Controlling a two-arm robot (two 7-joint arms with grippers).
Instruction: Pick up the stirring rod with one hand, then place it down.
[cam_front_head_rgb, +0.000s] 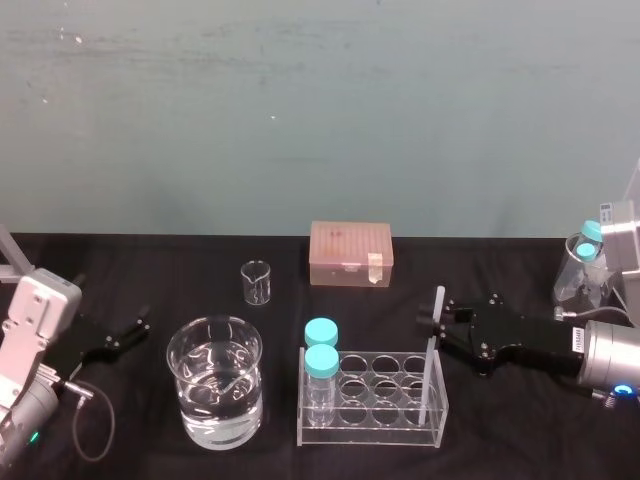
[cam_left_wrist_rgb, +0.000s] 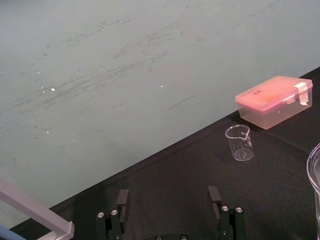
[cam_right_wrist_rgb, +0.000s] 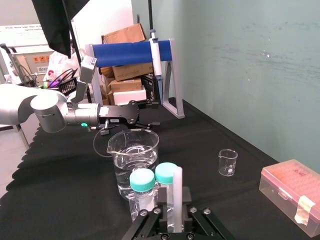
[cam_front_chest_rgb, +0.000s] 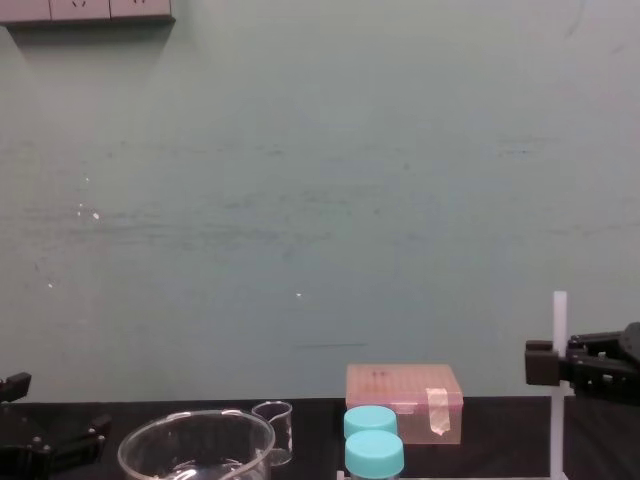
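The rod (cam_front_head_rgb: 431, 365) is found upright at the right end of the clear rack (cam_front_head_rgb: 365, 432), its lower end down in an end cell and its top well above the rack's rim. Its long axis is seen as vertical from the chest. The right gripper (cam_front_head_rgb: 435, 318) is reached in level from the right, and its jaws are judged to be opening around the rod part-way up, the shaft being let go between the fingers (cam_right_wrist_rgb: 161, 212) as seen from the right wrist. The jaws are thus set crosswise to the rod, so opening the jaws and drawing the hand away is what is called for to leave it in the cell; a sideways pull is likely to drag the rack or knock the two blue-capped bottles (cam_front_head_rgb: 321, 360) at its left end. The left gripper (cam_front_head_rgb: 128, 337) is parked at the left of the counter (cam_front_head_rgb: 520, 430), jaws released, far from the rod.
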